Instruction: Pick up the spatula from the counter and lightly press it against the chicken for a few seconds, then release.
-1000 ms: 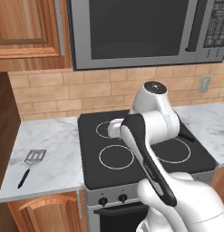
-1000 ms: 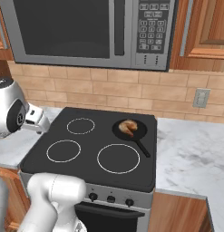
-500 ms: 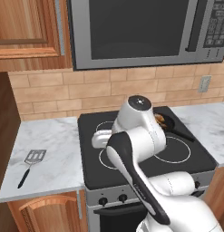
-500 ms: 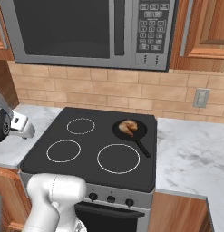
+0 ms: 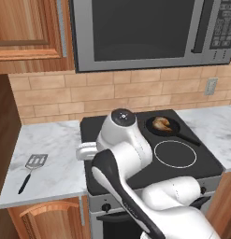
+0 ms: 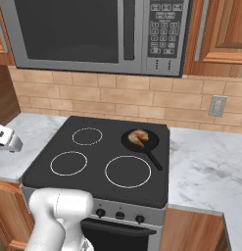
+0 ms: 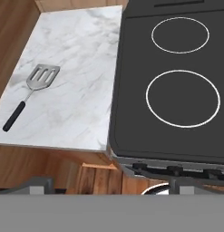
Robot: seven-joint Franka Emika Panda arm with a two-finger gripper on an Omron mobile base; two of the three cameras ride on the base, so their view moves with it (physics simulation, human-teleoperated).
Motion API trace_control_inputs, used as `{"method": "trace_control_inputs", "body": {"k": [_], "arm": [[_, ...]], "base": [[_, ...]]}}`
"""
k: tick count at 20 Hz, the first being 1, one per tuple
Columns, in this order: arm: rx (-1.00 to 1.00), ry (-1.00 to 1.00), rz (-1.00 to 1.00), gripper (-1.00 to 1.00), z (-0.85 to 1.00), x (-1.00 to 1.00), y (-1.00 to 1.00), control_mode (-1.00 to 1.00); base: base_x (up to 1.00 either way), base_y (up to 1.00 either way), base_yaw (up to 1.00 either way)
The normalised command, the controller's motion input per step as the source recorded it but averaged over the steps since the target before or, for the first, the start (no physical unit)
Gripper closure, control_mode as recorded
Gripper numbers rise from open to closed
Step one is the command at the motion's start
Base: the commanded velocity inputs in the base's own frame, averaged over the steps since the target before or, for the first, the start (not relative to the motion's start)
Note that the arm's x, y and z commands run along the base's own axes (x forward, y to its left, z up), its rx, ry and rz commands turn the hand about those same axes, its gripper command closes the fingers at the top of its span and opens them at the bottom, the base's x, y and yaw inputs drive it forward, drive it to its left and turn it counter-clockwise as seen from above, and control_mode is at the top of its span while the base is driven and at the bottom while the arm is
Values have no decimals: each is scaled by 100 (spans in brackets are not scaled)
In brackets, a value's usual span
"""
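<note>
Over on the marble counter (image 5: pixel 56 140) left of the stove (image 5: pixel 205 161), the spatula (image 5: pixel 32 165) lies flat, handle toward the front edge. Gripper (image 7: pixel 109 186) hangs over the stove's left edge, jaws spread wide, holding nothing. Chicken (image 5: pixel 162 123) sits in the pan (image 5: pixel 176 131) at the back.

1. The stove (image 6: pixel 95 147) stands in the middle, with a counter on either side: the left counter (image 5: pixel 56 154) and the right counter (image 6: pixel 205 166).
2. The spatula (image 7: pixel 28 95) lies flat on the left counter near its outer left edge, well apart from the stove. Its head points toward the back wall and its handle toward the front edge.
3. The pan (image 6: pixel 128 145) sits on the stove's back right burner, handle running toward the front right — the chicken (image 6: pixel 138 138) lies in it.
4. The microwave (image 6: pixel 93 29) hangs above the stove — a wall outlet (image 6: pixel 217 105) is behind the right counter.
</note>
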Motion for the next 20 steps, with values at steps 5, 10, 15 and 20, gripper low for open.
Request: {"method": "trace_control_inputs", "body": {"k": [5,10,15,20], "arm": [[4,0,3,-100,0,0,46,-100],[3,-1,1,-100,-9,7,28,-100],[5,0,0,-100,-11,4,31,-100],[11,4,0,-100,-5,8,27,-100]], "base": [[0,0,0],[0,0,0],[0,0,0],[0,0,0]]}}
